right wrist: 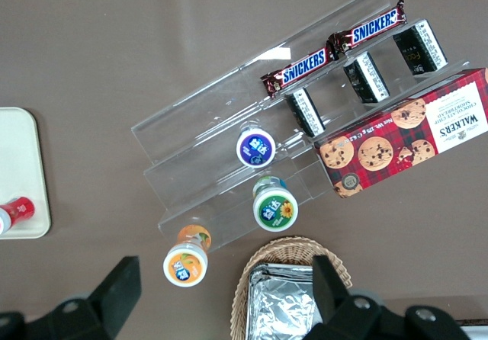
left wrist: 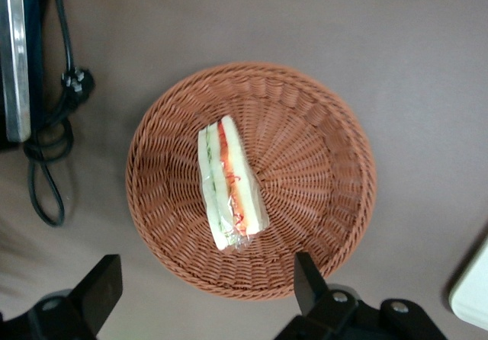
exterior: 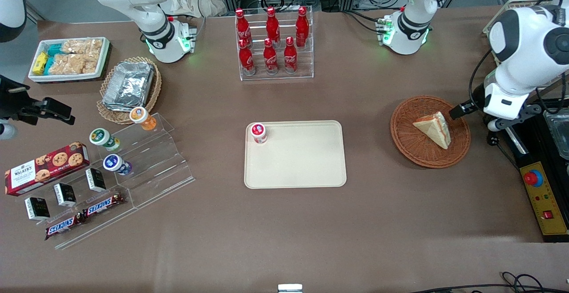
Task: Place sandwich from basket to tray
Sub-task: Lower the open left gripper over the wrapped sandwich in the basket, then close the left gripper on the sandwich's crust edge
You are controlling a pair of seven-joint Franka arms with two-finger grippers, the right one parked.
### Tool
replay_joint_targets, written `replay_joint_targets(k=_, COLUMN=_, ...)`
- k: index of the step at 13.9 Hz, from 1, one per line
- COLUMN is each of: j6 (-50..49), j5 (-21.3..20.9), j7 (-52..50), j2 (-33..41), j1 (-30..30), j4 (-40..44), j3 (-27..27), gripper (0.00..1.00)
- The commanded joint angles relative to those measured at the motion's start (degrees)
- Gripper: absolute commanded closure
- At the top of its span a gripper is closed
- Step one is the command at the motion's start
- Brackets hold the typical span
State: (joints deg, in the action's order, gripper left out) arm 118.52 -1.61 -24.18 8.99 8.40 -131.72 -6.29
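Observation:
The sandwich (exterior: 433, 128) (left wrist: 229, 184), a white bread wedge with red and green filling, lies in the round reddish-brown basket (exterior: 409, 144) (left wrist: 313, 165) toward the working arm's end of the table. My gripper (exterior: 471, 114) (left wrist: 204, 288) hangs open above the basket's rim, apart from the sandwich, with nothing between its fingers (left wrist: 303, 280). The cream tray (exterior: 302, 164) (left wrist: 473, 294) lies flat mid-table, beside the basket, with a small red-lidded cup (exterior: 258, 133) standing at one corner.
A rack of red cola bottles (exterior: 273, 44) stands farther from the front camera than the tray. A control box with a red button (exterior: 540, 195) and a black cable with plug (left wrist: 72, 88) lie beside the basket. A clear stand with snacks (exterior: 133, 168) sits toward the parked arm's end.

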Motion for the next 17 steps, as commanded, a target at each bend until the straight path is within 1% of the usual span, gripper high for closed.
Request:
replay_joint_targets(k=1, j6=3.7, j5=-0.1, j7=-7.3, j2=1.9, j1=0.4, j4=-4.4, j3=0.0, gripper=0.00)
replay_joint_targets(k=3, j6=8.3, j5=-0.1, j7=-12.0, j2=0.9, j1=0.4, j4=-7.2, j3=0.0, gripper=0.00)
replay_joint_targets(k=5, j6=10.3, j5=-0.1, j7=-16.8, j2=-2.2, j1=0.2, j4=-7.6, j3=-0.1, gripper=0.00)
replay_joint_targets(k=9, j6=14.8, j5=-0.1, j7=-23.2, j2=-8.8, j1=0.2, j4=-7.6, j3=-0.1, gripper=0.00)
replay_joint_targets(k=13, j6=19.0, j5=-0.1, j7=-25.0, j2=-14.2, j1=0.1, j4=-7.6, j3=-0.1, gripper=0.00)
replay_joint_targets(k=17, j6=21.1, j5=-0.1, j7=-27.2, j2=-19.4, j1=0.3, j4=-7.2, j3=-0.1, gripper=0.00)
